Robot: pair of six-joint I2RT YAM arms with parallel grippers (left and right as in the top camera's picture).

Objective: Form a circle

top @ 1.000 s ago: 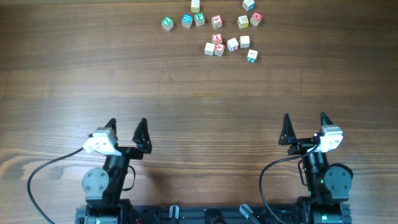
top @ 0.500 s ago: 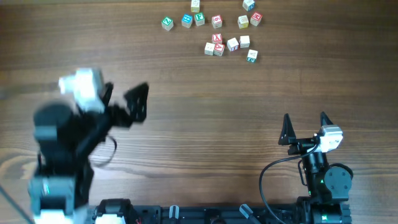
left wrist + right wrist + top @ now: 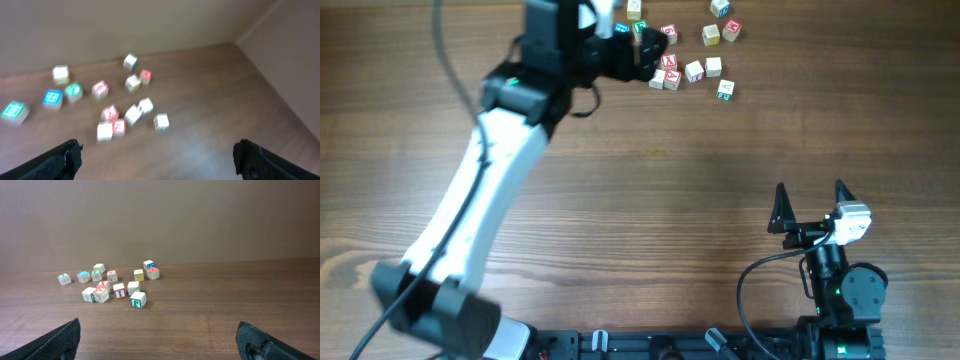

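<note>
fourteen letter cubes (image 3: 119, 290), two arms (image 3: 485, 190)

The cluster of three cubes (image 3: 667, 76) lay near the counter's (image 3: 620, 180) 12 o'clock edge, with other cubes (image 3: 711, 35) scattered at its 12 and 3 o'clock. The left end effector (image 3: 156, 148) hung at its 10 o'clock, and the right end effector (image 3: 810, 205) was well apart at 5 o'clock.

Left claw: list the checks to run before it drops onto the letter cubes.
1. Left claw open: ok.
2. Nothing between its fingers: ok.
3. Cluster of three cubes in the left wrist view: ok, though blurred.
4. Right claw open, back by its base, apart from every cube: ok.
5. Circle formed: not ok; the other letter cubes lie scattered, no ring.
6. Which cube the left claw aims at: cannot tell.
</note>
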